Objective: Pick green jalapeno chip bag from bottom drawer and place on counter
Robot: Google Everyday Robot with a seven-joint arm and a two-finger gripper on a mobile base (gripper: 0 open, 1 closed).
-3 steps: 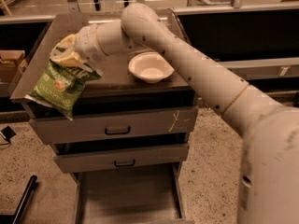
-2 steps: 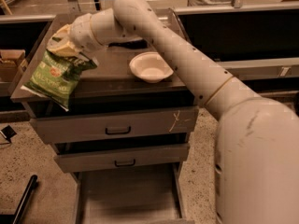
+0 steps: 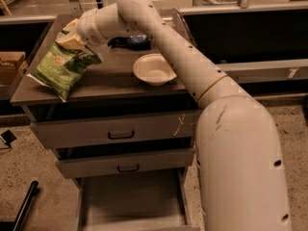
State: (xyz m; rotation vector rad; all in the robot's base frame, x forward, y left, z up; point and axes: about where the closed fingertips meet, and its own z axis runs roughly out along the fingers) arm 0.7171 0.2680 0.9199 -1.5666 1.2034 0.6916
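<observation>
The green jalapeno chip bag hangs from my gripper over the left part of the counter, its lower end at or just above the top near the left front edge. The gripper is shut on the bag's upper end. The white arm reaches in from the lower right across the counter. The bottom drawer stands pulled open below, and its grey floor shows nothing in it.
A white bowl sits on the counter right of the bag. A dark blue bag lies behind the arm at the back. Two upper drawers with black handles are slightly ajar. A cardboard box stands at left.
The gripper with the bag has moved back and to the right, from hanging past the counter's left front edge to over the counter top.
</observation>
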